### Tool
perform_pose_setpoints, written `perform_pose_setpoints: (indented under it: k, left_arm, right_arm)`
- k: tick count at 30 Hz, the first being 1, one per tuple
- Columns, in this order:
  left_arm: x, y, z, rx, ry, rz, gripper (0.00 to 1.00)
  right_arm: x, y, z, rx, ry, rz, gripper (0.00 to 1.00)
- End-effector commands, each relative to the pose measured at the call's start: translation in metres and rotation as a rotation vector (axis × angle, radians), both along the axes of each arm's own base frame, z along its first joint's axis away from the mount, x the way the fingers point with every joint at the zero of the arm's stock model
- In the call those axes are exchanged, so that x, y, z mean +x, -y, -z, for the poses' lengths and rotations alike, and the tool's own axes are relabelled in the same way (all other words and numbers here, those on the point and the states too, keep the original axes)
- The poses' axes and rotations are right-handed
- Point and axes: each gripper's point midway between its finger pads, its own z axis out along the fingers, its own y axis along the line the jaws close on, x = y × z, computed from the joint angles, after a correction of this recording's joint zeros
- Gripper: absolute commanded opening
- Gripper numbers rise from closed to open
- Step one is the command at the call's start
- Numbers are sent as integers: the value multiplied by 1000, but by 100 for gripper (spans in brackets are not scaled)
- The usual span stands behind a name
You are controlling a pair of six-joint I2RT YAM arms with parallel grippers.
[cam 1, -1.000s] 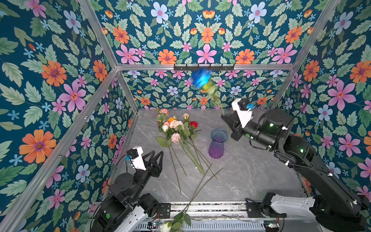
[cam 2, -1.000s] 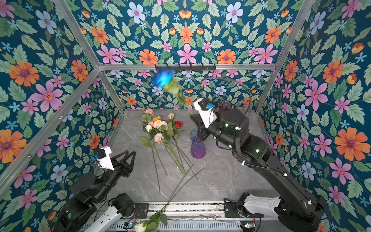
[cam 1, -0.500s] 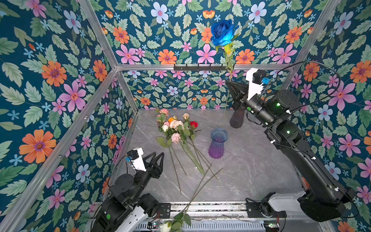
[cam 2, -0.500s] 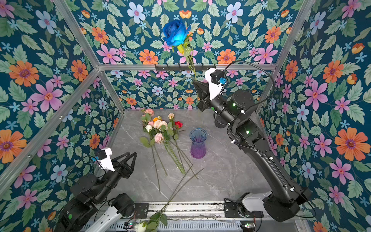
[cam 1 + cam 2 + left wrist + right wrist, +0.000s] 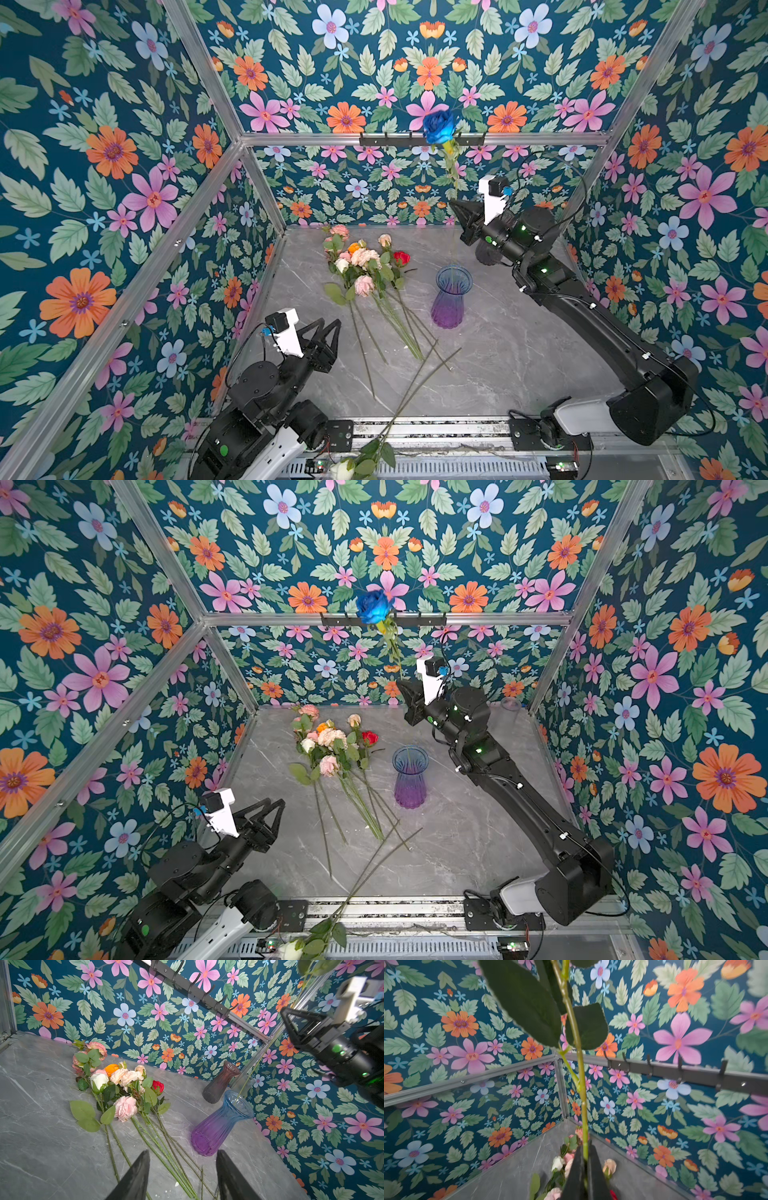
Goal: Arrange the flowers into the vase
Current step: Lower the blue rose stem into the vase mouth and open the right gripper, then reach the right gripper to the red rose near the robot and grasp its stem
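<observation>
Grey, marble-look tabletop (image 5: 519, 365) covers the floor of the flowery box. Two black arms stand at its near edge. The right arm (image 5: 582, 316) reaches up high and far back. The left arm (image 5: 274, 386) sits low near the front.

Most of the flowers (image 5: 365, 266) lie flat in a bunch on the tabletop, out in front of the left gripper (image 5: 328, 326). Their pink, cream, white, orange and red heads are at the far end. Their long green stems point back toward that gripper, and in the left wrist view some stems pass under its tips. One more flower (image 5: 345, 469) with a white head lies behind this gripper, hanging over the front rail.

The vase (image 5: 451, 299) is blue at the top and purple at the bottom. It stands upright, right below the right gripper (image 5: 455, 203) and just beside the bunch. A darker vase (image 5: 220, 1082) stands behind it in the corner.

The blue rose (image 5: 438, 124) is up in the air. Its head is high above the right gripper, and its thin stem hangs down past the gripper, with the end just inside the mouth of the vase.

The right gripper is squeezed tight on the stem of the blue rose. The left gripper is about half open and holds nothing.
</observation>
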Motion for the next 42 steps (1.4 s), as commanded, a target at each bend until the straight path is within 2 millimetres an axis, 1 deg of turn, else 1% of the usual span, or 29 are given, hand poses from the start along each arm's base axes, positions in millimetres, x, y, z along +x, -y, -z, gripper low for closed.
perform_pose_setpoints:
  k: [1,2,3,4,5,6,10,11,13,14,16,18,20,21,22,23,24,25,27,28,30,32,34,35,37,38,40,42]
  left_arm:
    - [-2,0,-1,-10,15,7,54]
    - [-2,0,-2,-14,21,9,54]
    - [-3,0,-2,-17,24,9,54]
    - [-3,0,-2,-16,27,14,54]
    - [-3,1,-2,-14,29,19,55]
    - [-3,2,-3,-11,29,24,55]
    - [-3,6,-2,-2,30,37,55]
    - [-3,6,-2,-3,32,41,55]
    - [-2,6,-2,0,34,39,55]
    - [-2,6,-2,0,34,40,55]
    - [-2,7,-2,5,33,41,55]
    - [-1,8,-1,12,31,42,55]
    - [0,9,-1,19,26,43,55]
    - [0,9,-1,19,26,43,55]
    - [-1,8,-2,18,28,42,55]
    - [-1,7,-1,15,27,40,55]
    - [-2,6,-3,9,31,37,55]
    - [-3,5,-3,2,36,36,55]
    - [-5,2,-5,-12,47,29,55]
    - [-5,1,-6,-16,51,25,55]
    - [-6,-1,-7,-22,57,19,55]
    - [-6,-2,-7,-25,58,16,55]
    - [-8,-3,-8,-29,63,19,55]
    - [-8,-3,-8,-31,64,20,55]
    - [-10,-4,-9,-39,70,20,55]
    - [-11,-5,-10,-44,74,20,55]
    - [-12,-7,-11,-53,81,17,55]
    - [-13,-7,-12,-58,85,16,55]
  right_arm:
    - [-10,-1,5,42,-4,-39,6]
    - [-12,1,15,32,-27,-37,36]
    - [-16,3,20,24,-37,-35,58]
    - [-22,7,23,19,-42,-26,73]
    - [-28,13,26,13,-47,-13,83]
    - [-35,18,28,7,-52,-2,89]
    - [-73,39,32,-21,-98,5,91]
    - [-86,43,36,-27,-111,-9,90]
    - [-110,43,51,-67,-147,-50,87]
    - [-127,38,60,-113,-156,-94,84]
    - [-160,18,86,-262,-163,-184,82]
    - [-193,-8,125,-460,-196,-291,82]
    - [-221,-30,164,-629,-242,-394,83]
    - [-235,-40,182,-688,-277,-458,83]
    - [-247,-48,195,-714,-308,-513,83]
    - [-263,-57,207,-718,-350,-598,81]
    - [-279,-65,218,-711,-392,-697,76]
    - [-289,-69,225,-711,-421,-752,73]
    - [-303,-74,243,-756,-465,-827,68]
    - [-310,-75,253,-808,-475,-854,66]
    - [-326,-79,278,-962,-467,-906,63]
    - [-337,-81,305,-1128,-444,-939,63]
    - [-344,-83,328,-1250,-424,-962,63]
    - [-348,-85,342,-1321,-387,-975,62]
    - [-355,-91,357,-1396,-334,-1003,62]
    - [-357,-93,371,-1447,-330,-1015,62]
    - [-360,-99,382,-1505,-268,-1031,61]
    - [-362,-106,390,-1553,-214,-1042,59]
